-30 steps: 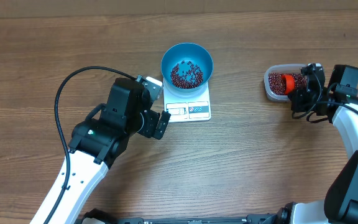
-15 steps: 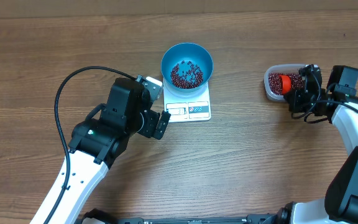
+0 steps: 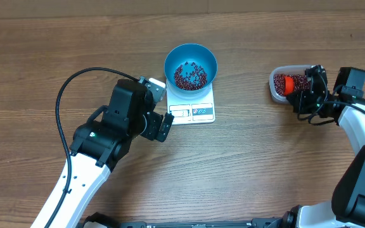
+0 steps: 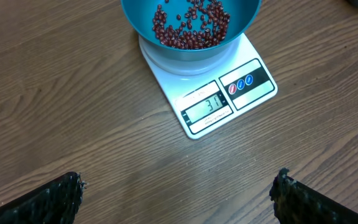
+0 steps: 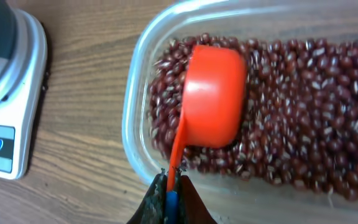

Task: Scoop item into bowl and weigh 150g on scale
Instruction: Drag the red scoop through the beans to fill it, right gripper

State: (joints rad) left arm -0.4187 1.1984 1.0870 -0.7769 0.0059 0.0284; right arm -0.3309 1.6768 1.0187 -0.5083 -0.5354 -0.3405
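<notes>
The blue bowl (image 3: pixel 191 66) stands on the white scale (image 3: pixel 192 110) and holds a thin layer of dark red beans (image 3: pixel 189 76). In the left wrist view the bowl (image 4: pixel 135 18) and the scale (image 4: pixel 211 93) lie ahead of my left gripper (image 4: pixel 179 194), which is open and empty over bare table. My right gripper (image 5: pixel 173 182) is shut on the thin handle of an orange scoop (image 5: pixel 215 96). The scoop's cup rests in the beans (image 5: pixel 303 106) of a clear tub (image 5: pixel 134 118), outer side toward the camera.
The clear tub (image 3: pixel 274 88) sits at the right of the table, a bowl's width from the scale. A black cable (image 3: pixel 65 101) loops off the left arm. Bare wooden table lies around the scale.
The right wrist has edged slightly toward the tub with the scoop still in the beans. The left arm has not moved.
</notes>
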